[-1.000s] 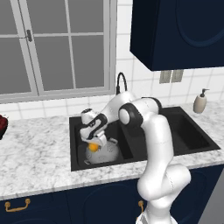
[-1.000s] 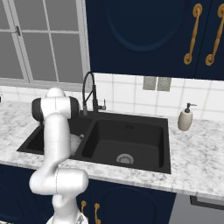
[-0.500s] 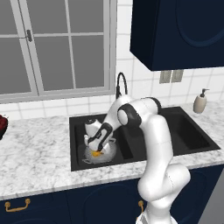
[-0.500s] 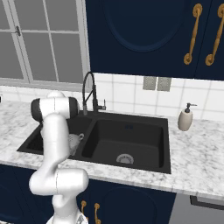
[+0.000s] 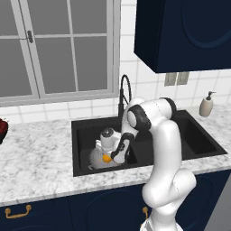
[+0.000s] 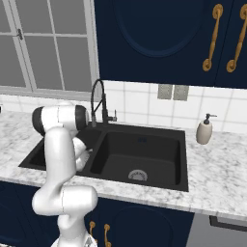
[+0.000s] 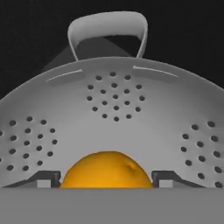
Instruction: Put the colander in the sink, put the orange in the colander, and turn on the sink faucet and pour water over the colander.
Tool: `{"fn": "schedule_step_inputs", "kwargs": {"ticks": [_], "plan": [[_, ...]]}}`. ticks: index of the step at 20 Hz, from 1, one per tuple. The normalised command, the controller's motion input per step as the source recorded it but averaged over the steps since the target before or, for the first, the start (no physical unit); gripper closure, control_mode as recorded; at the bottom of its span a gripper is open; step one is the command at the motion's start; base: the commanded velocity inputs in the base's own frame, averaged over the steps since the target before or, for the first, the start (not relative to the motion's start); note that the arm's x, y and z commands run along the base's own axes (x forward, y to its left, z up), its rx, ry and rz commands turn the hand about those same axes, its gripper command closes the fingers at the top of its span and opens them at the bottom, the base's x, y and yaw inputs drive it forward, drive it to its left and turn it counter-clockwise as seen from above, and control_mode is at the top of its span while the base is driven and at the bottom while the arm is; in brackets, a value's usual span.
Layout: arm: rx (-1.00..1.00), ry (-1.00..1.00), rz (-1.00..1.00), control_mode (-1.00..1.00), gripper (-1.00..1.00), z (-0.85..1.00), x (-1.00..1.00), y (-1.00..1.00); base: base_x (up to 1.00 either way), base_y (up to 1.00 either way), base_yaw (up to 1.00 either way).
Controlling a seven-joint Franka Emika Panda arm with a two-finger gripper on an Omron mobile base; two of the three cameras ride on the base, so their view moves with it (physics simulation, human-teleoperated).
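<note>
inside the left basin of the sink (image 5: pixel 81 149): colander (image 5: pixel 97 158), silver-grey, perforated, one loop handle (image 7: pixel 107 33) on its far side in the hand view. within the colander bowl: orange (image 7: pixel 107 170), lying between the two dark fingertips (image 7: pixel 46 179). gripper (image 5: pixel 110 158) lowered into the colander; whether the tips press the orange or stand just off it cannot be told. behind the basin: sink faucet (image 5: pixel 124 92), black, arched. at right on the counter: beige soap dispenser (image 6: pixel 204 130).
</note>
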Motion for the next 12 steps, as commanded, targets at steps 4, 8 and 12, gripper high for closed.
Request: {"fn": "schedule_step_inputs", "kwargs": {"ticks": [4,8,12], "plan": [[0.05,-0.08,0.01,-1.0,-1.0,0.21,0.05,-0.04,0.0,0.0,0.0],[0.02,0.0,0.1,-1.0,-1.0,0.45,0.23,0.0,0.0,0.0,0.0],[0.0,0.0,0.14,-1.0,-1.0,0.91,0.09,0.02,0.0,0.0,0.0]]}}
